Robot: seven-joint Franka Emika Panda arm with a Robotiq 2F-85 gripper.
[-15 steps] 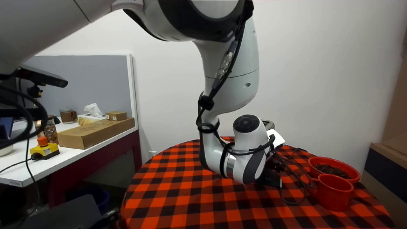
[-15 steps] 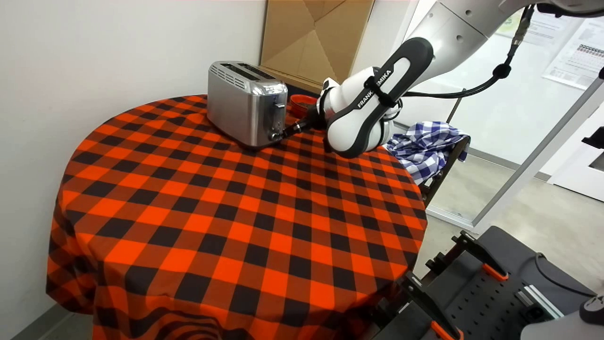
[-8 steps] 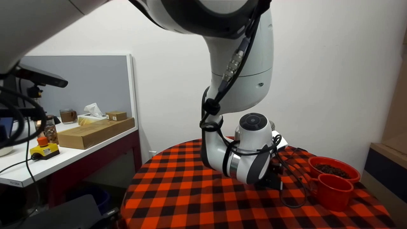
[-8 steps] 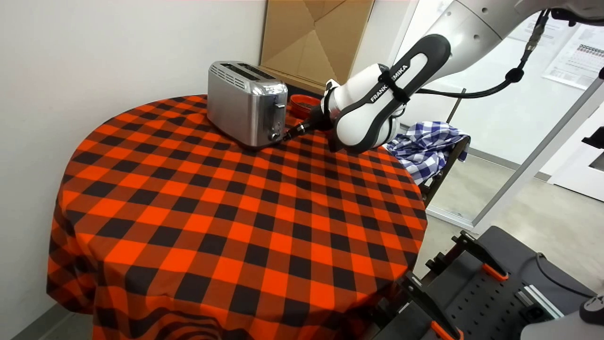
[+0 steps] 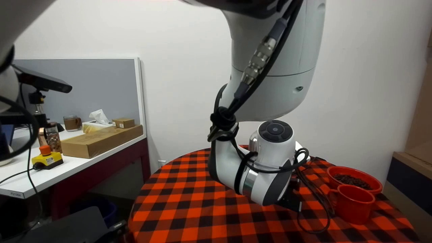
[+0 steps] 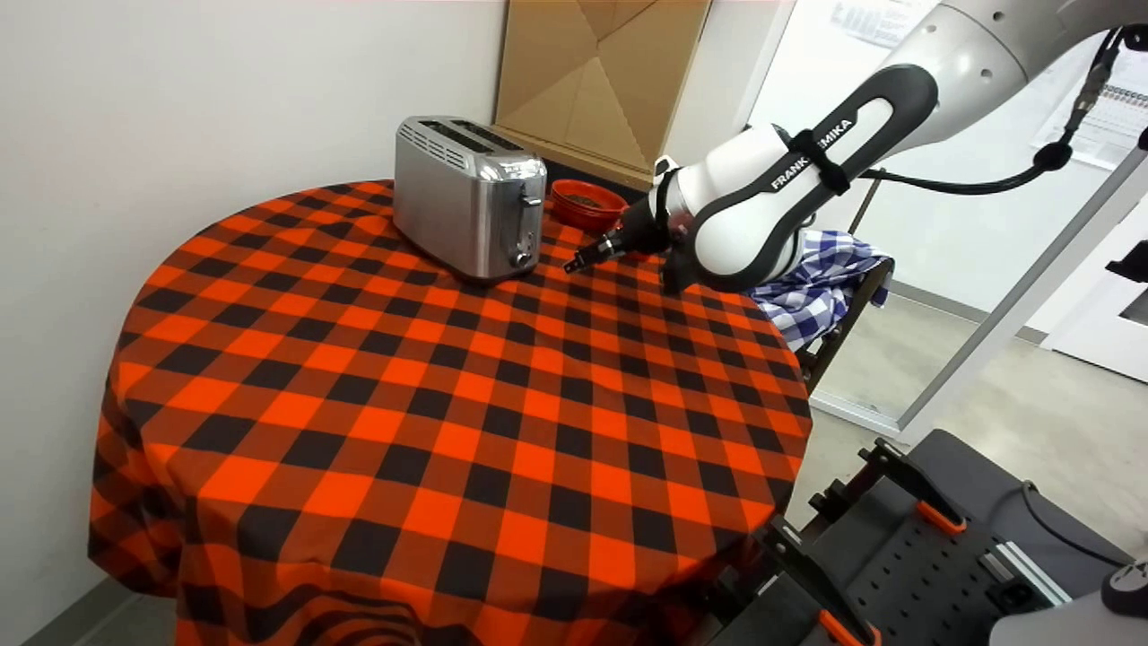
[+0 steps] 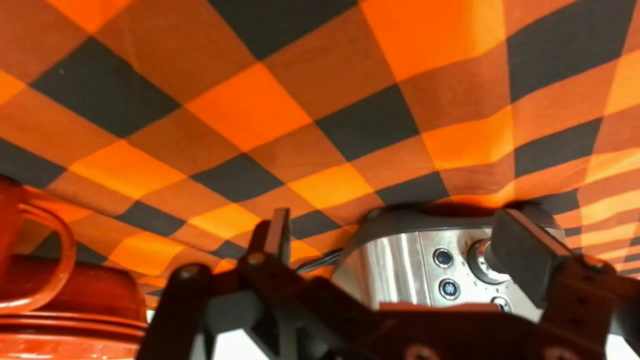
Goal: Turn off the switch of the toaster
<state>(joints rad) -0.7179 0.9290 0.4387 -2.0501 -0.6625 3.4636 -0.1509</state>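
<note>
If it's the knob [image 7: 481, 265] we're after, we should centre it in the claw [image 6: 575, 263] before closing, then twist without shoving the toaster [image 6: 453, 202]. Claw's spread, empty; in an exterior view, toaster's at far side of the table [image 6: 439, 372], left of claw.

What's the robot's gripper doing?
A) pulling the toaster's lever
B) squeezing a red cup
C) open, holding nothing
C: the wrist view shows the gripper spread wide open, and in an exterior view it hangs apart from the toaster.
</note>
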